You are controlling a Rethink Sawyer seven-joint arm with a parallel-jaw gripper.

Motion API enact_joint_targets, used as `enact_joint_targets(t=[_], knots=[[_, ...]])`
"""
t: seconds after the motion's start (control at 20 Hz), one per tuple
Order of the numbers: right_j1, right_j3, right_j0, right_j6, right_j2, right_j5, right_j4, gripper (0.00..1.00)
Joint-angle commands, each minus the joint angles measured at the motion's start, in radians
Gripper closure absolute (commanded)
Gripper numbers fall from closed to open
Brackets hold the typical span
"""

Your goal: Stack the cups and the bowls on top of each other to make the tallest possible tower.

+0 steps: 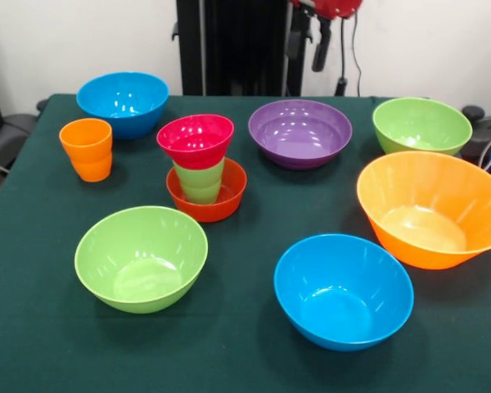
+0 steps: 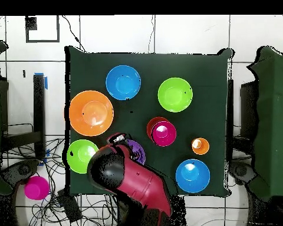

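The tower stands mid-table: a small red-orange bowl (image 1: 221, 206) holds a light green cup (image 1: 200, 182), upright, with a pink bowl (image 1: 195, 139) on top; from overhead the pink bowl (image 2: 164, 133) covers the cup. The orange cup (image 1: 87, 149) (image 2: 200, 146) stands alone. Loose bowls: two blue (image 1: 123, 102) (image 1: 344, 291), purple (image 1: 299, 133), two lime green (image 1: 421, 125) (image 1: 141, 258), and a very large orange one (image 1: 434, 209) (image 2: 91, 113). My gripper (image 1: 320, 45) hangs at the top edge, high behind the purple bowl, holding nothing that I can see.
The dark green cloth table (image 1: 254, 360) carries everything. The black pedestal (image 1: 237, 45) stands behind it. Overhead, my red arm (image 2: 138, 185) covers part of the purple bowl (image 2: 139, 154). A pink object (image 2: 36, 187) lies on the floor off the table.
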Motion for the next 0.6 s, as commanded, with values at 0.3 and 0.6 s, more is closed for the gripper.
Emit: enact_joint_targets(t=[0.3, 0.6], knots=[[-0.162, 0.224, -0.123, -0.084, 0.027, 0.190, -0.178, 0.00], [-0.183, 0.309, -0.215, -0.118, 0.060, 0.091, -0.274, 0.00]])
